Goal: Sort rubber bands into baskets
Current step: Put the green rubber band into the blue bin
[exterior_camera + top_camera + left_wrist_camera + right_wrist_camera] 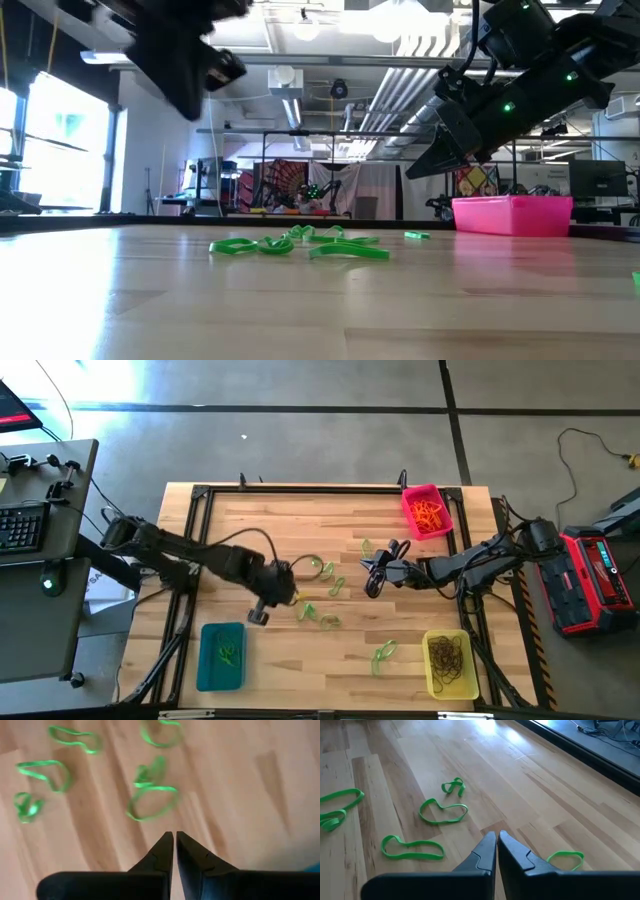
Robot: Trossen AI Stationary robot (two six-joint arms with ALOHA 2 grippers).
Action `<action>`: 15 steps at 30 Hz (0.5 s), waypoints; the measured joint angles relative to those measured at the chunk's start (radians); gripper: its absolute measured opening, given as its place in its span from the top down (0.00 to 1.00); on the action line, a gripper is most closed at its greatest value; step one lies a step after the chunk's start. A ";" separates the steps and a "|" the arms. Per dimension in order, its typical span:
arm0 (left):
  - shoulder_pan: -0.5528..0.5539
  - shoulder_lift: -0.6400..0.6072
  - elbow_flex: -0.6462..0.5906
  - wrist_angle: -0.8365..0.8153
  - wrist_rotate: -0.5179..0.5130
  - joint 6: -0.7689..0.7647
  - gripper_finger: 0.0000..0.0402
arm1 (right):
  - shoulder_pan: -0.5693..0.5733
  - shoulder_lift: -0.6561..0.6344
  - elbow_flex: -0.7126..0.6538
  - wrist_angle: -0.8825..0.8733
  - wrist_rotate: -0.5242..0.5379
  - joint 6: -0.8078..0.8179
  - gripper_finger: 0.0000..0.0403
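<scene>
**Green bands left to sort**

While orange bands fill the pink basket, dark ones the yellow basket and some green the teal basket, the high view shows green bands loose on the table.

Left wrist view: left tool pinched together, empty.

Right wrist view: right tool likewise.

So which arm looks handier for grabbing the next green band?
Probably the left. Its gripper hangs right beside the green bands at mid-table, with the teal basket close on its side. The right gripper is also near some, but farther from that basket.
</scene>
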 joint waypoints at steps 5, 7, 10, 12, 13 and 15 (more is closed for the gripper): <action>0.098 0.000 -0.069 0.103 0.002 -0.011 0.97 | 0.000 0.000 0.000 0.000 0.000 0.000 0.98; 0.128 0.002 -0.094 0.157 -0.013 -0.038 0.97 | 0.000 0.000 0.000 0.000 0.000 0.000 0.98; 0.162 0.008 -0.138 0.252 -0.018 -0.053 0.96 | 0.000 0.000 0.000 0.000 0.000 0.000 0.98; 0.176 0.019 -0.154 0.322 -0.019 -0.052 0.94 | 0.000 0.000 0.000 0.000 0.000 0.001 0.98; 0.182 0.024 -0.158 0.364 -0.019 -0.052 0.93 | 0.000 0.000 0.000 0.000 0.000 0.003 0.98; 0.193 0.046 -0.161 0.410 -0.019 -0.054 0.91 | 0.000 0.000 0.000 -0.002 0.000 0.011 0.98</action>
